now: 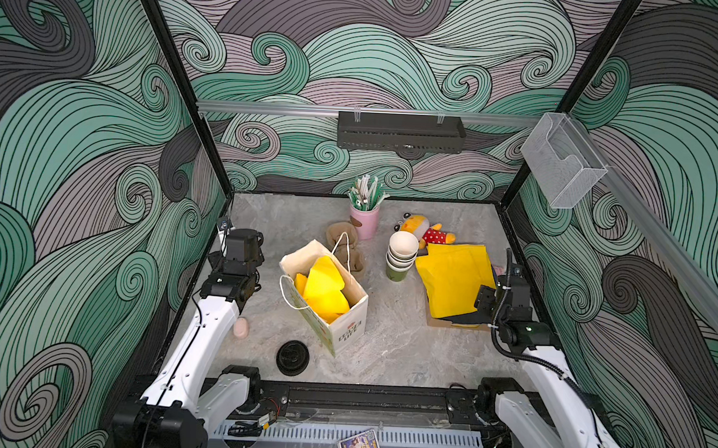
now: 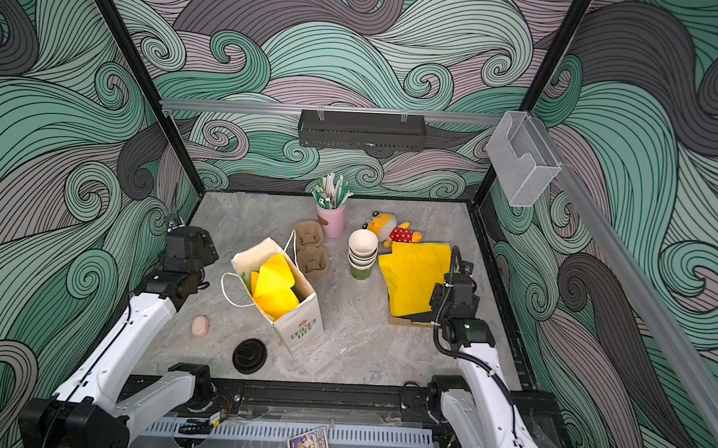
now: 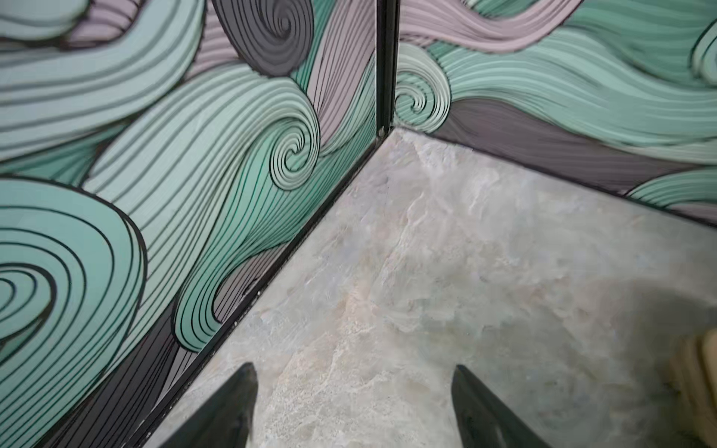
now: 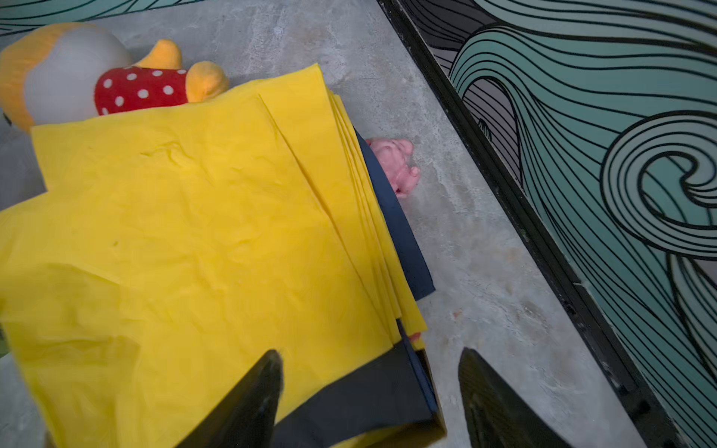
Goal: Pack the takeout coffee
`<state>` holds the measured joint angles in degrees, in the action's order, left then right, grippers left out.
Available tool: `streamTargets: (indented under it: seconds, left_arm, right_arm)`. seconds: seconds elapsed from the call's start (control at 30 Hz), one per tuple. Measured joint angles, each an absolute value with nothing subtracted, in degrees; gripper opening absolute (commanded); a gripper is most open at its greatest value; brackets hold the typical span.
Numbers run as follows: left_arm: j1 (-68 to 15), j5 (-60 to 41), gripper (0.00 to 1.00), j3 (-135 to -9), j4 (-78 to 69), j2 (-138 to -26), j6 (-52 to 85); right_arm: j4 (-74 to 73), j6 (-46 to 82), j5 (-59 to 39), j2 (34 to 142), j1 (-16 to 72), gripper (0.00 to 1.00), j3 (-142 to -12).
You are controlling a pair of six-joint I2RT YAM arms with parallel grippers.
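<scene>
The takeout coffee is hidden; no lidded cup shows in any view. A white paper bag stands open in the middle of the table, with crumpled yellow tissue filling its mouth. My left gripper is open over bare table by the far left corner, holding nothing. My right gripper is open too, hovering over the right edge of a stack of yellow paper sheets, with nothing between its fingers.
A stack of lidless cups, a pink cup of straws, a brown pulp carrier and a plush toy sit at the back. A loose black lid and a pink lump lie front left. Walls stand close on both sides.
</scene>
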<state>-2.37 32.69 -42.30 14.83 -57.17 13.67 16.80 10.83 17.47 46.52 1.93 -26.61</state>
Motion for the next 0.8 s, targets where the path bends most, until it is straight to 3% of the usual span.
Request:
streamTargets:
  seconds: [0.33, 0.67, 0.8]
  left_arm:
    - [-1.1, 26.1, 0.85, -22.5, -14.5, -67.0, 9.2]
    - [0.7, 19.8, 0.85, -20.6, -36.2, -78.4, 7.0]
    - [1.0, 17.5, 0.86, -20.6, -42.7, -84.6, 6.4]
  right_arm:
    - [-21.2, 4.4, 2.0, 68.5, 0.6, 0.77, -18.5]
    - [-50.1, -0.1, -2.3, 87.2, 0.2, 0.78, -18.5]
    - [-50.6, 0.6, -2.7, 88.5, -1.2, 0.88, -18.9]
